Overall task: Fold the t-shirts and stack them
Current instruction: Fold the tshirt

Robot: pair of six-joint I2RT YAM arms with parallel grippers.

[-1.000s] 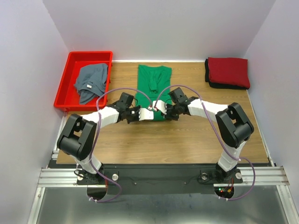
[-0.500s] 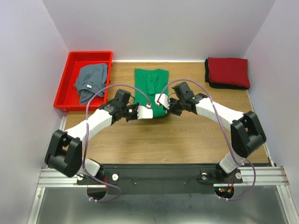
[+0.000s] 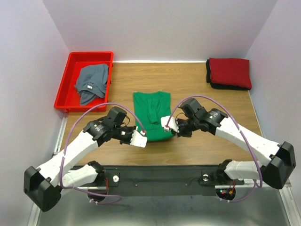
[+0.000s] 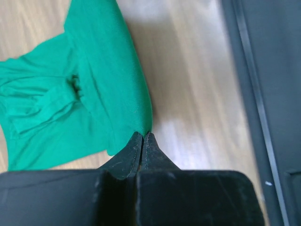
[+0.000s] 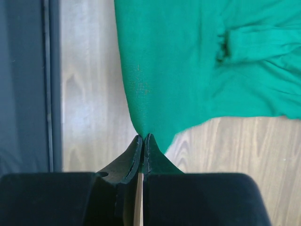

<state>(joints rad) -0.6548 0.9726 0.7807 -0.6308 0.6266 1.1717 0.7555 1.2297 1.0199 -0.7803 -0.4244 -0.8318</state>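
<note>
Green cloth is pinched in both of your tools. Your left tool [image 4: 143,137] has its jaws pressed together on the near left corner of the green t-shirt [image 3: 151,115]. Your right tool [image 5: 142,139] is clamped the same way on the near right corner. In each wrist view the black jaws meet with only a thin fold of fabric caught between them, and the shirt fans away from the pinch over the wooden counter [image 3: 202,96].

From above, you see the shirt folded into a narrow panel with a sleeve turned in over its middle. It lies in the middle of the counter, toward the near edge. The two tools sit at its near hem, one at each side.

Farther back on your left, the grey-blue t-shirt [image 3: 91,82] lies crumpled in the red bin [image 3: 60,100]. At the far right corner, the dark red t-shirt [image 3: 230,70] rests folded on top of the black t-shirt [image 3: 217,86], of which only an edge shows.
</note>
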